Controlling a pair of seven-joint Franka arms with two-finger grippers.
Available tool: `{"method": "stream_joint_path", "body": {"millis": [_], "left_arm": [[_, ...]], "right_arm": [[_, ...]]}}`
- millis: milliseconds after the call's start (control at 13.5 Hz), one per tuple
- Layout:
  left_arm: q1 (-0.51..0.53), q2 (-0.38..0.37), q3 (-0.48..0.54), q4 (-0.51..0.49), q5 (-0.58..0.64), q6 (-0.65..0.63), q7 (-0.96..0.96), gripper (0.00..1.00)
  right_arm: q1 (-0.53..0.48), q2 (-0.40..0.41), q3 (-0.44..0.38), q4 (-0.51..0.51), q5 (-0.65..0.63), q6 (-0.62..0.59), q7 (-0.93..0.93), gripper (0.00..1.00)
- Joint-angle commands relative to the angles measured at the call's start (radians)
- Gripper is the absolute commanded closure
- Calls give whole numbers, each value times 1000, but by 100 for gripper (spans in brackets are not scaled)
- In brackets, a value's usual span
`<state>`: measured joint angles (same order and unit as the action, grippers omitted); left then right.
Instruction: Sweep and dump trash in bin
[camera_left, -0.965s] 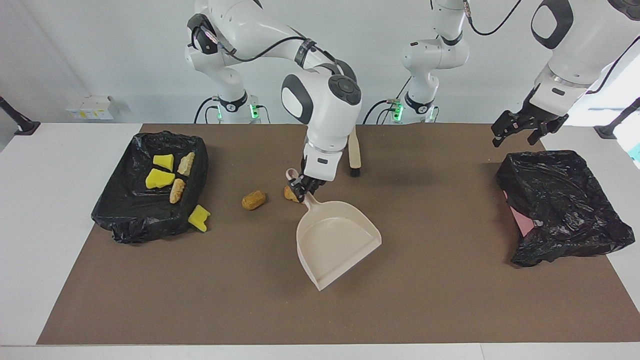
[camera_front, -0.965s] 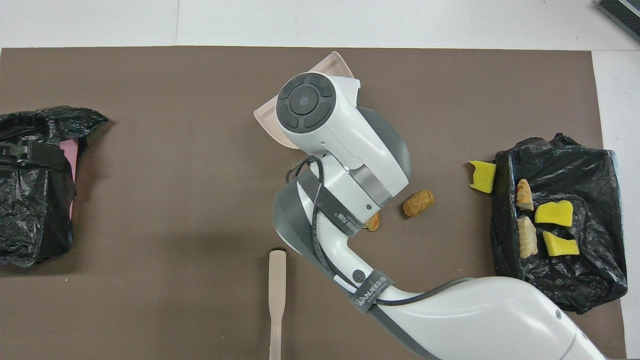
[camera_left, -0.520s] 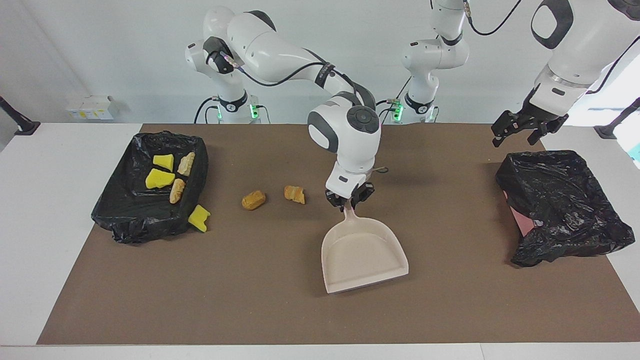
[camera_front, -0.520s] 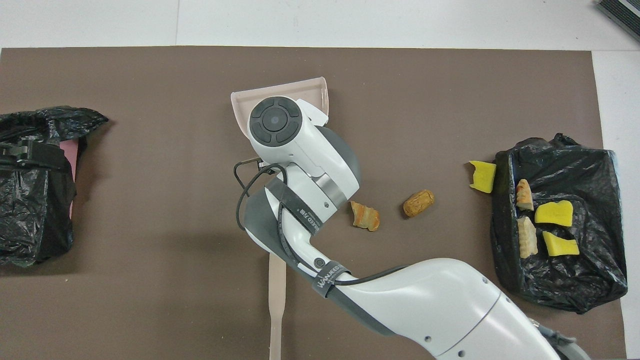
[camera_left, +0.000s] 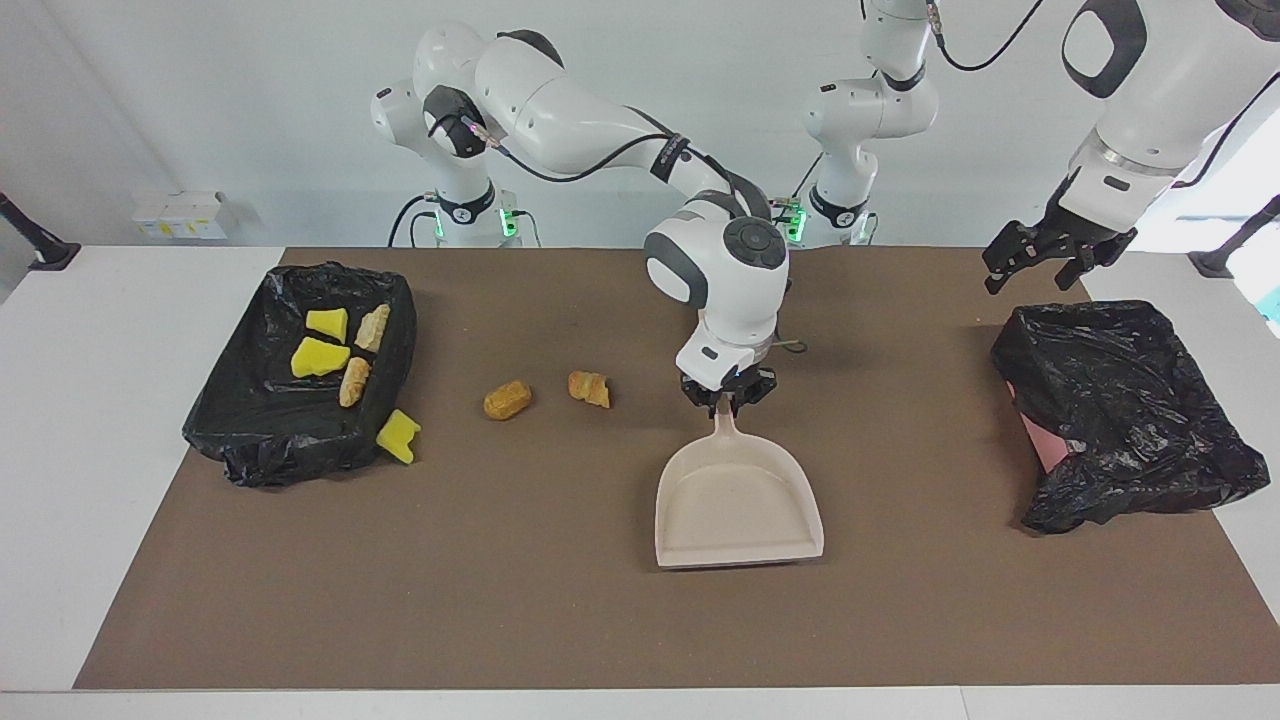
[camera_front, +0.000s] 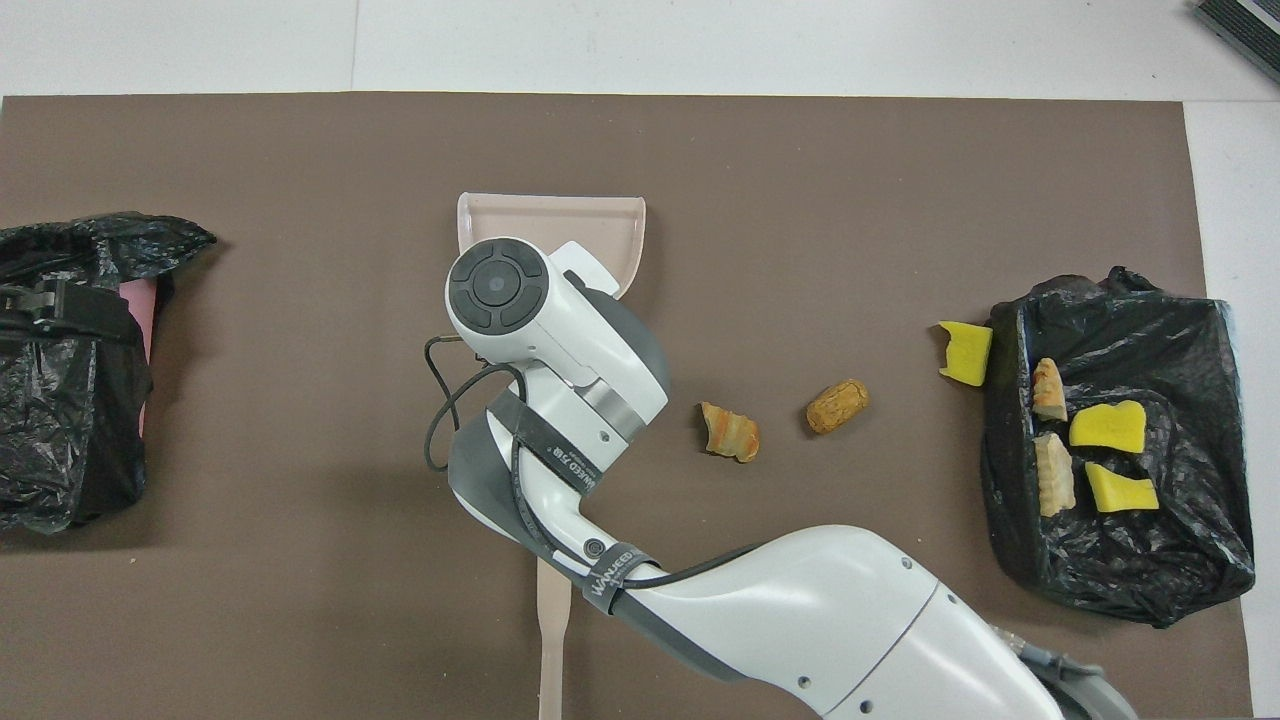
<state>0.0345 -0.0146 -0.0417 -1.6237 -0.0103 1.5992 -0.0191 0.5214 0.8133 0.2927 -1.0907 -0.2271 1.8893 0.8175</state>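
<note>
**While the Pan Sits Flat, Scraps Lie Loose**

Where the strap circles the right arm, pale lettering shows, too slanted to read surely. Its right tool (camera_left: 727, 401) pinches the smooth beige plastic dustpan (camera_left: 738, 505) by its handle. Crumbly tan trash (camera_left: 589, 388) lies on the matte brown tabletop (camera_left: 500, 600), beside a crinkled black bag-lined bin (camera_left: 260, 445). Over another bag (camera_left: 1130, 420), the left tool (camera_left: 1045, 262) hangs spread.

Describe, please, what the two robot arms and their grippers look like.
Both arms have glossy white shells with dark grey joint sections and round caps. The right arm carries a thin black cable held by dark straps, one printed with white lettering. The right gripper and left gripper are small, black and two-fingered. Green lights glow at the bases.
</note>
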Motion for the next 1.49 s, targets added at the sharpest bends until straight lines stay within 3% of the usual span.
{"method": "stream_joint_path", "body": {"millis": [0,74,149,223,520,594,668,891,1114,1411], "left_arm": [[2,-10,-1,-2,15,-8,5,0],[-4,-10,-1,-2,15,-8,4,0],[-7,-10,-1,-2,15,-7,4,0],[-7,-13,-1,-4,15,-19,4,0],[-15,-13,-9,-10,15,1,13,0],[-33,-21,-13,-34,15,11,10,0],[-56,-24,-15,-57,13,45,11,0],[-83,-13,-17,-152,13,184,13,0],[-137,33,-17,-223,13,336,1,0],[-212,149,-15,-217,12,448,-37,0]], "right_arm": [[-7,14,6,-14,20,22,17,100],[-9,11,6,-27,20,33,17,100],[-9,10,6,-28,19,31,15,93],[-8,9,6,-28,14,31,6,73],[-27,-28,8,-26,22,33,3,42],[-27,-51,9,-28,26,28,5,36],[-18,-84,9,-32,26,15,11,23],[-14,-208,16,-148,35,-33,15,0],[-9,-378,16,-346,150,-50,22,0],[40,-586,29,-593,264,-41,22,0]]}}
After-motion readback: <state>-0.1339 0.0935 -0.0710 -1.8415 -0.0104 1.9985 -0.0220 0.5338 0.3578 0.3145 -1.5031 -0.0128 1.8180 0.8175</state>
